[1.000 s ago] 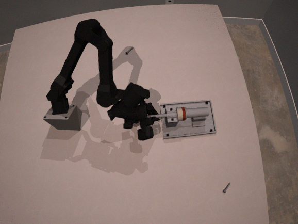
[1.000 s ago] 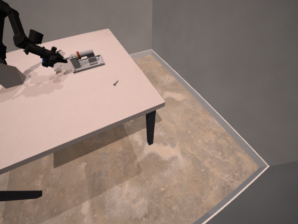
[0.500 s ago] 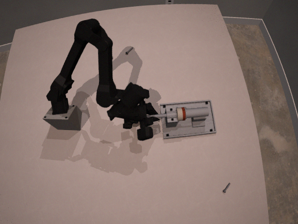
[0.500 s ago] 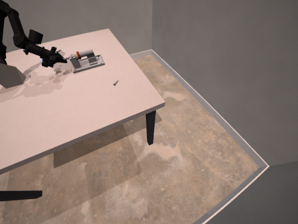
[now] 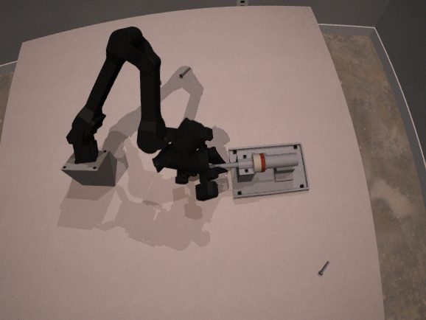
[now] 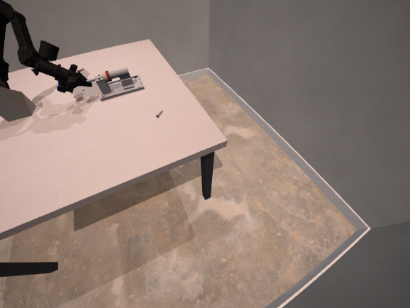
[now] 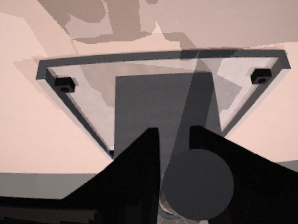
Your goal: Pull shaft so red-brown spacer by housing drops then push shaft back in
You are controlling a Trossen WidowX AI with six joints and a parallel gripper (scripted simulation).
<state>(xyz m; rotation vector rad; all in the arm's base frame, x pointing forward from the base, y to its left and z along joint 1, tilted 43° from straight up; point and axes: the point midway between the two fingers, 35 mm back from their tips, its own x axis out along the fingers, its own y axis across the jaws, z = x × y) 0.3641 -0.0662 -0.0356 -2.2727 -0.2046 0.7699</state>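
The gripper [image 5: 220, 167] is clenched on the near end of the shaft [image 5: 233, 165], which sticks out past the left edge of the grey base plate [image 5: 268, 189]. The plate sits right of the table's [image 5: 221, 258] centre, nearer the right edge than the left. On the shaft, a pale spacer [image 5: 256, 162] and the red-brown spacer [image 5: 262, 161] sit side by side, touching, with the red-brown one against the big pale cylindrical housing [image 5: 281, 159] (the housing runs toward the plate's right edge).

The arm's base [image 5: 105, 173] stands near the left edge, well apart from the plate. Open table lies on all sides of the plate, most of it toward the near edge. One loose screw [image 5: 184, 71] lies toward the far edge; another screw [image 5: 323, 268] lies near the near right corner, close to the right edge.

In the wrist view the two dark fingers frame the shaft's round end face, and they hide the spacers entirely. In the exterior view the arm is cut off at the left border, and the spacers show only as a small red band.
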